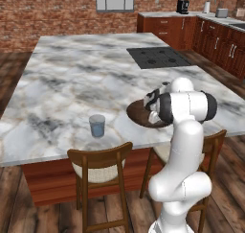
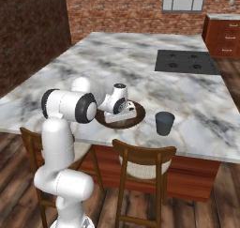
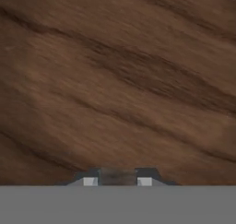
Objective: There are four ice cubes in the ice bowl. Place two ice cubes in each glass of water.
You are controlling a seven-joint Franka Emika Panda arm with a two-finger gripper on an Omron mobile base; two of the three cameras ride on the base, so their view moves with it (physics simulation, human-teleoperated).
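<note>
Wooden ice bowl (image 3: 115,80) grain sits right before the tool (image 3: 117,178)

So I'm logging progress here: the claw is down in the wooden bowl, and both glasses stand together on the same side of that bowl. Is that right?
Not quite. The claw is down in the wooden bowl, but the glasses are apart, one on each side of it. The left base view shows the lighter glass to the bowl's left; the right base view shows the darker glass to its right.
</note>
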